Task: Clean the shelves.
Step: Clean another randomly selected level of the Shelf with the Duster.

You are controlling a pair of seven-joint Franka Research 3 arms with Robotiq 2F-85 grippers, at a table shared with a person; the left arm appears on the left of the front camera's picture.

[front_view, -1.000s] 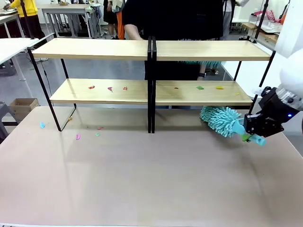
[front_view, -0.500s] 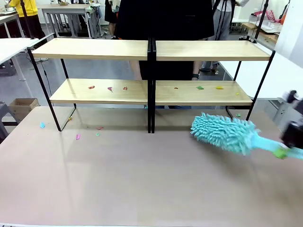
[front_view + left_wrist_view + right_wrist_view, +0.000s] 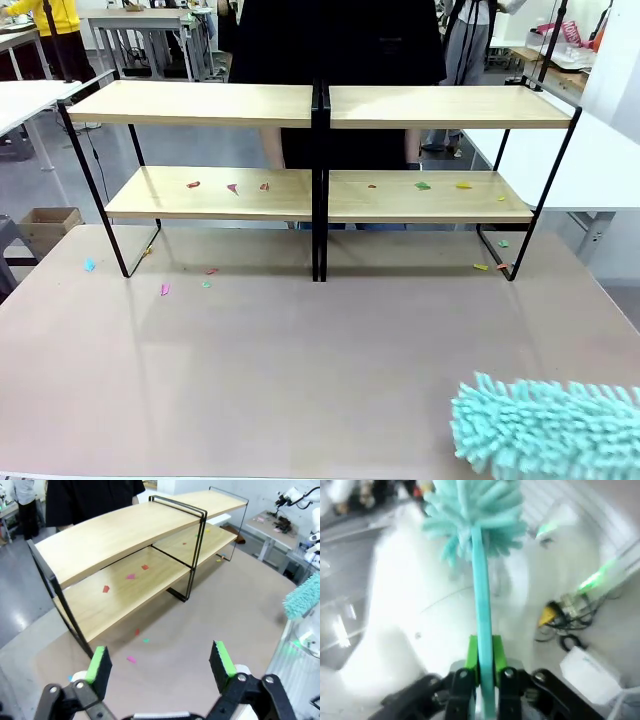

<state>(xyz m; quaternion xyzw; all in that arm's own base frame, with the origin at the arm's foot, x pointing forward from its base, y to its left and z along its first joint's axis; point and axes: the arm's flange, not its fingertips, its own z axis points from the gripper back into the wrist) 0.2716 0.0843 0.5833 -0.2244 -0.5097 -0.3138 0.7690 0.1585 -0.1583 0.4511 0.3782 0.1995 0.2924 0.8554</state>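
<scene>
The shelves (image 3: 320, 105) stand across the far half of the table, light-wood boards on thin black frames. Small coloured scraps (image 3: 232, 187) lie on the lower boards. A fluffy teal duster (image 3: 545, 430) hangs low at the table's front right corner. In the right wrist view my right gripper (image 3: 483, 652) is shut on the duster's teal handle (image 3: 480, 590), with the duster's head (image 3: 475, 505) pointing away. My left gripper (image 3: 159, 662) is open and holds nothing, above the table in front of the shelves (image 3: 125, 535). The duster (image 3: 305, 597) shows at that view's right edge.
More scraps (image 3: 165, 289) lie on the table near the left shelf foot, and others (image 3: 482, 266) by the right foot. A person in dark clothes (image 3: 340, 40) stands behind the shelves. A white table (image 3: 600, 160) adjoins on the right.
The duster has swung from beside the shelves' right foot down to the table's front right corner. My right gripper has left the front view.
</scene>
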